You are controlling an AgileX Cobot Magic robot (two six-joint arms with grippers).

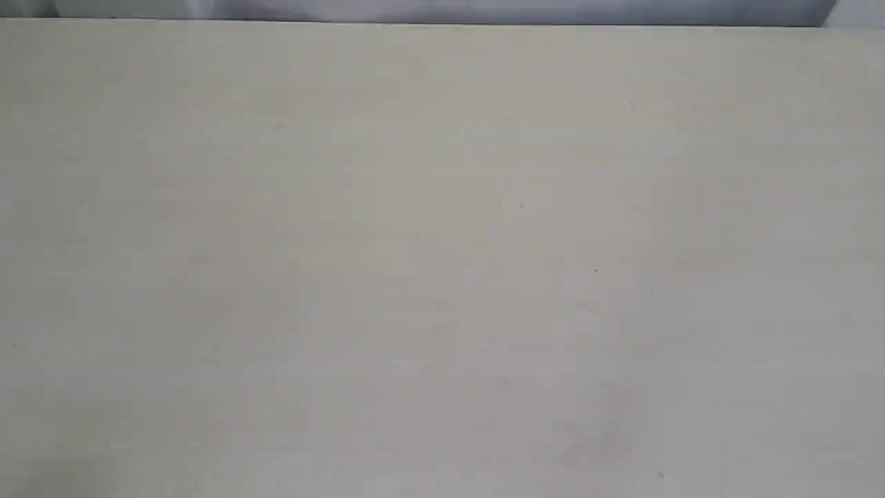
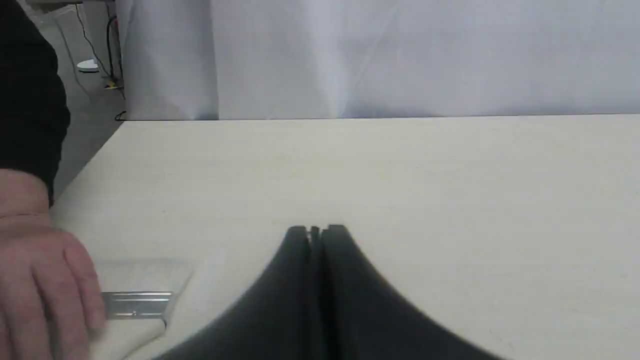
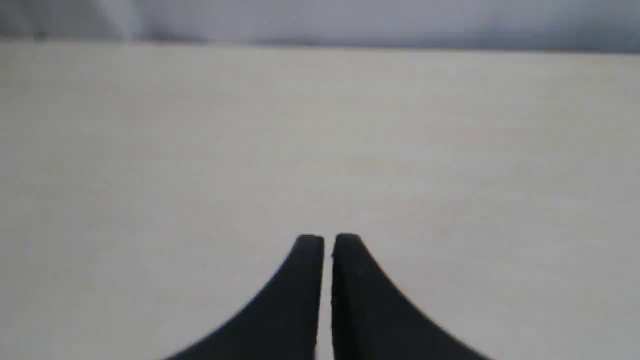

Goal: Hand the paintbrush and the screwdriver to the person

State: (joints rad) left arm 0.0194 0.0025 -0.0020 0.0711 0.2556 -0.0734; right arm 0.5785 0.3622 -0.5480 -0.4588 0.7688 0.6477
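left pincer (image 2: 316,230) pressed together, empty. right pincer (image 3: 327,237) nearly together, hairline gap, empty. paintbrush (image 2: 137,304) lies flat on table (image 2: 400,175), off to one side of left pincer, apart from it. person's hand (image 2: 45,280) covers its handle, probably placing or taking it. screwdriver not visible.

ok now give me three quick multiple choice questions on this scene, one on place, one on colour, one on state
1. Where is the paintbrush? A) partly under the person's hand B) in a cup C) on the floor
2. Its ferrule is: A) red B) silver C) black
3. The left gripper has its fingers: A) wide open B) around a screwdriver C) shut, empty
1A, the hand overlaps it; 2B, the band shines silver; 3C, they meet with nothing between.
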